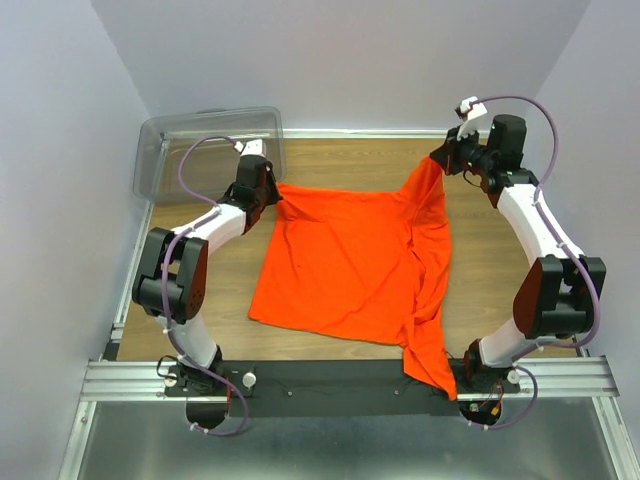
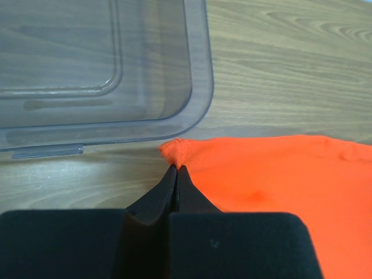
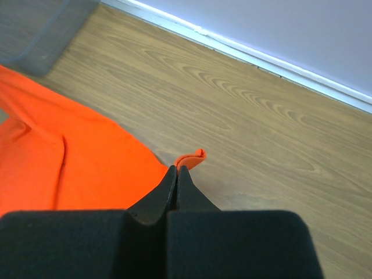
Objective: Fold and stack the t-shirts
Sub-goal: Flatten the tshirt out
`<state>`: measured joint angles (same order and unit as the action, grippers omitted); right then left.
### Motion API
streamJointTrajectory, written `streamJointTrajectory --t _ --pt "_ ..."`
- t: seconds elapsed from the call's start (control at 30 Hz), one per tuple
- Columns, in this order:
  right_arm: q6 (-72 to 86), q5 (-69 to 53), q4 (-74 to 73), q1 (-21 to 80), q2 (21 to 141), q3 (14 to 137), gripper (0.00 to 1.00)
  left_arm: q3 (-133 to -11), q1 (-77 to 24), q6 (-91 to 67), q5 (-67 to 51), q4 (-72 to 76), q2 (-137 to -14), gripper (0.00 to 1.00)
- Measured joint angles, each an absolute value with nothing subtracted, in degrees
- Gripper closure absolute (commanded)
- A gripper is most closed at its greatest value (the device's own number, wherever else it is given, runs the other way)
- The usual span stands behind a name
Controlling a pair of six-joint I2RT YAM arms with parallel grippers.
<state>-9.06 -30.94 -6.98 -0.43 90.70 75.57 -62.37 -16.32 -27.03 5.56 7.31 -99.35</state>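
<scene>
Inside tightly closed left tool (image 2: 176, 167) and right tool (image 3: 176, 168), pinched t-shirt (image 1: 350, 260) corners mostly vanish.

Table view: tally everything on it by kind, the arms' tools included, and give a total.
orange t-shirt: 1
clear plastic bin: 1
tools: 2 (left tool and right tool, each shut on an edge of the orange t-shirt)
total: 4
</scene>
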Motion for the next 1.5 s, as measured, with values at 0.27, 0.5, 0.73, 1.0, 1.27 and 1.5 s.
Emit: streamJointTrajectory --t 0.27,0.5,0.73,1.0,1.27,1.5 --pt "-10.26 -29.52 -7.57 -0.43 90.54 75.57 0.99 -60.86 -16.23 -27.42 5.61 7.09 -97.06 1.0" --pt "-11.94 -28.8 -15.84 -0.43 81.78 86.08 1.0 -54.5 -16.25 -26.89 6.44 8.16 -65.25 1.0" --pt "-10.52 -28.8 -21.69 -0.43 76.27 121.97 1.0 -58.3 -16.25 -26.37 6.39 13.28 -41.54 1.0" --pt "-6.66 -27.0 -23.73 -0.45 74.61 148.07 0.99 -62.98 -16.25 -26.85 5.08 13.43 -32.73 1.0" --pt "-8.38 -22.85 -24.84 -0.49 71.07 142.19 0.99 -69.6 -16.25 -25.45 7.51 12.53 -28.64 1.0" --pt "-12.82 -21.37 -25.63 -0.49 66.43 113.32 0.99 -62.63 -16.25 -25.61 10.28 10.83 -28.05 1.0"
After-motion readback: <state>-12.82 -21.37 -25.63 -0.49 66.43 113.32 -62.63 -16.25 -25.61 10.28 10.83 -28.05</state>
